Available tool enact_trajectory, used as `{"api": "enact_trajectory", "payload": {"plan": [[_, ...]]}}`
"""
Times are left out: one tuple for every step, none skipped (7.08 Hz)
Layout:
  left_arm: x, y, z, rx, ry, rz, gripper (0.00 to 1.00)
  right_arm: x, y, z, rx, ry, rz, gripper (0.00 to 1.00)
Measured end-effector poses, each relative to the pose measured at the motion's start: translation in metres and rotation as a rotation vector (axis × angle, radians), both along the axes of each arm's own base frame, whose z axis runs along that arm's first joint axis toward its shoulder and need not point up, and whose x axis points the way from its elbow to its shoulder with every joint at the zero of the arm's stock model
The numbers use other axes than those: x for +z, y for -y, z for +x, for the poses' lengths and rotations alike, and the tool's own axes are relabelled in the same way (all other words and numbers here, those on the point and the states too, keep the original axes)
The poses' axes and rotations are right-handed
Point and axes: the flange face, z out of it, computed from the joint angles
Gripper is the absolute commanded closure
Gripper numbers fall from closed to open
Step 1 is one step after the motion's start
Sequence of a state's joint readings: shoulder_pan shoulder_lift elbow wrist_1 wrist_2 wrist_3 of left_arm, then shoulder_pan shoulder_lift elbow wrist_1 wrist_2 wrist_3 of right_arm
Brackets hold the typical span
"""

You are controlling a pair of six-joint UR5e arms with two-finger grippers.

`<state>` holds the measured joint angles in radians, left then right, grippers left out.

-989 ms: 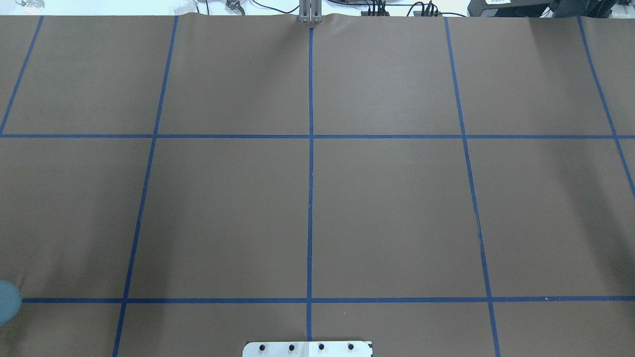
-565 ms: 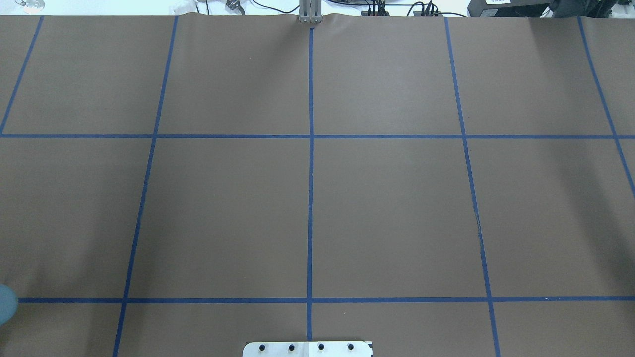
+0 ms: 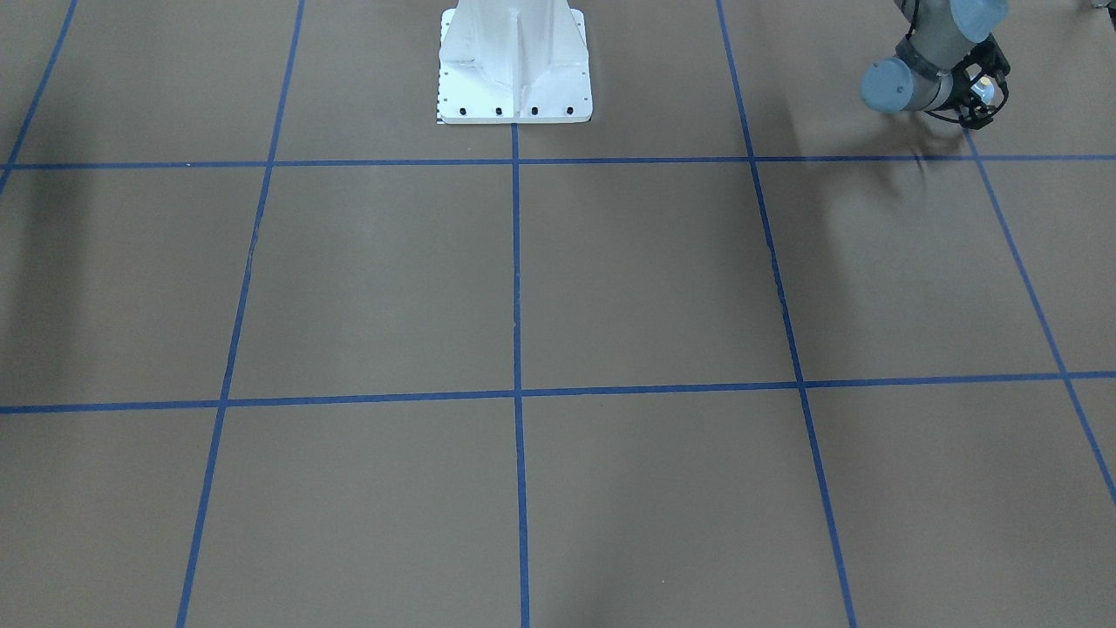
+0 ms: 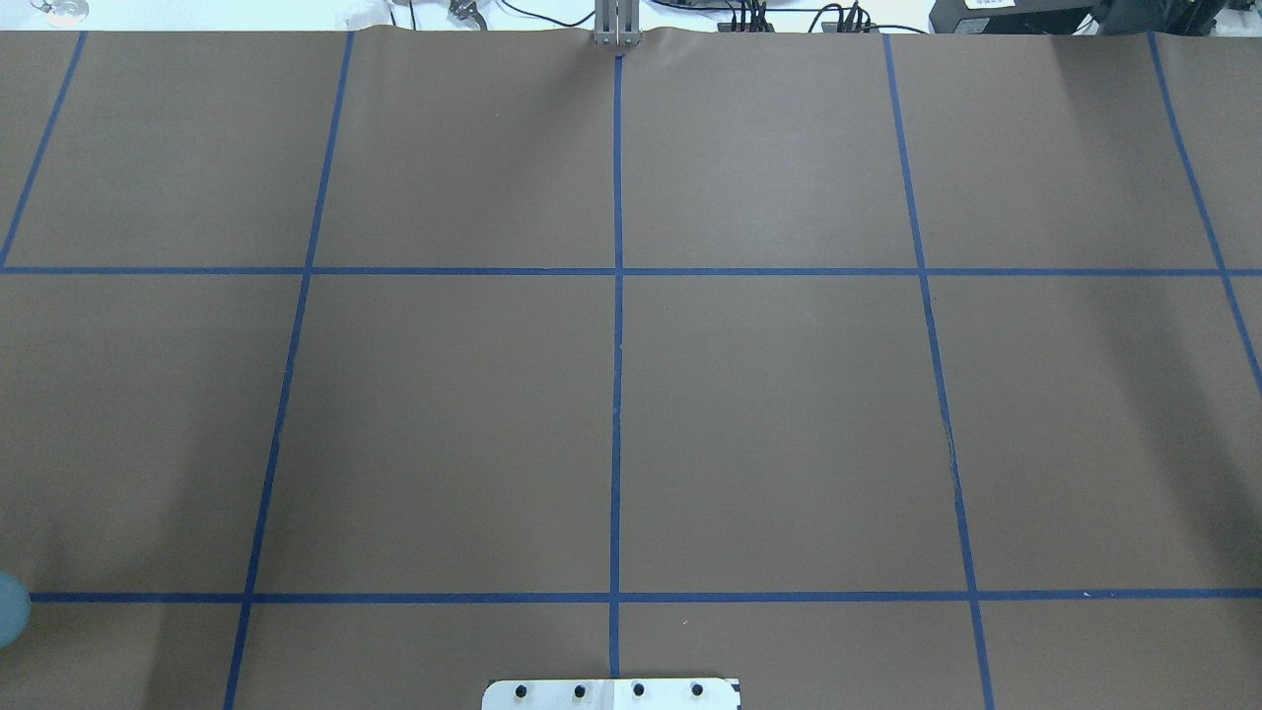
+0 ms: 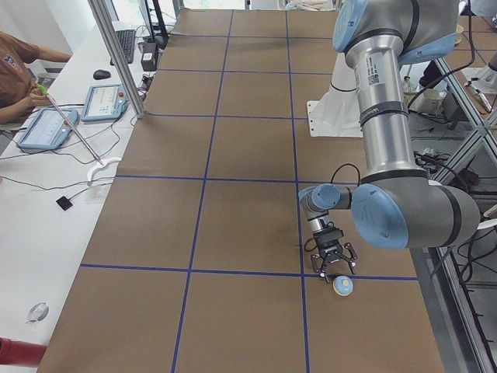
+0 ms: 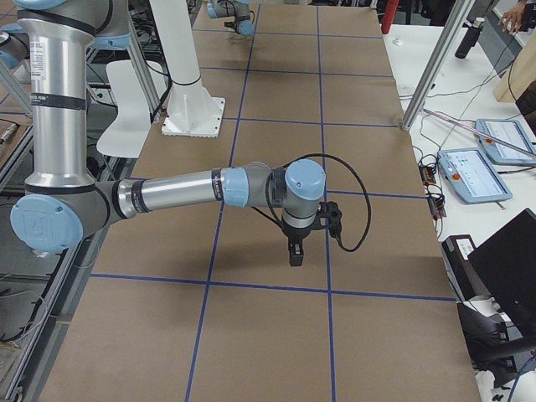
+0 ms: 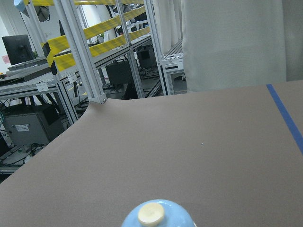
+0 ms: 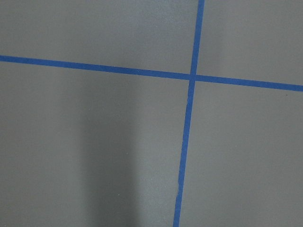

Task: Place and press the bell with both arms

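The bell is a small light-blue dome with a cream button. It stands on the brown table by a blue tape line, near the robot's side at its left end. My left gripper hangs over it with its jaws spread, the fingertips just beside the bell. In the front view the bell shows between the black fingers of the left gripper. The left wrist view shows the bell at its bottom edge. My right gripper points down above the table; I cannot tell whether it is open or shut.
The white pedestal stands at the robot's edge of the table. Blue tape lines divide the brown cover into squares. A light-blue joint cap shows at the overhead view's left edge. Desks with tablets and an aluminium post line the far side.
In the overhead view the light-blue joint cap at the left edge has slid further left, almost out of the frame. Nothing else has moved there.
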<state>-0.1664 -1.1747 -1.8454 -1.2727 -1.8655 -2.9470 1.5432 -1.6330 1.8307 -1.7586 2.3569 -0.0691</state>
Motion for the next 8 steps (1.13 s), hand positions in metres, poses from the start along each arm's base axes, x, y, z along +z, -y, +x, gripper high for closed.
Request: {"api": "enact_trajectory", "payload": {"plan": [[0.003, -0.001, -0.001, -0.018, 0.015, 0.004, 0.0, -0.001, 0.0, 0.0, 0.0, 0.001, 0.001, 0.0], [0.006, -0.004, -0.001, -0.031, 0.029, 0.009, 0.0, -0.001, 0.0, 0.0, 0.0, 0.001, 0.002, 0.0], [0.007, -0.008, 0.0, -0.039, 0.039, 0.009, 0.0, -0.001, 0.0, 0.0, -0.001, 0.001, 0.003, 0.0], [0.008, -0.012, 0.002, -0.044, 0.046, 0.005, 0.0, -0.001, 0.0, 0.0, -0.001, 0.001, 0.003, 0.0], [0.009, -0.016, 0.004, -0.045, 0.051, 0.006, 0.0, -0.001, 0.0, 0.0, -0.001, 0.0, 0.003, 0.0], [0.01, -0.019, 0.005, -0.039, 0.053, 0.007, 0.0, -0.001, 0.0, 0.0, -0.001, 0.0, 0.003, 0.0], [0.015, -0.021, 0.005, -0.035, 0.057, 0.007, 0.0, -0.001, 0.0, 0.0, 0.0, 0.001, 0.003, 0.0], [0.023, -0.023, 0.004, -0.029, 0.059, 0.007, 0.0, -0.002, 0.0, 0.0, 0.0, 0.003, 0.004, 0.0]]}}
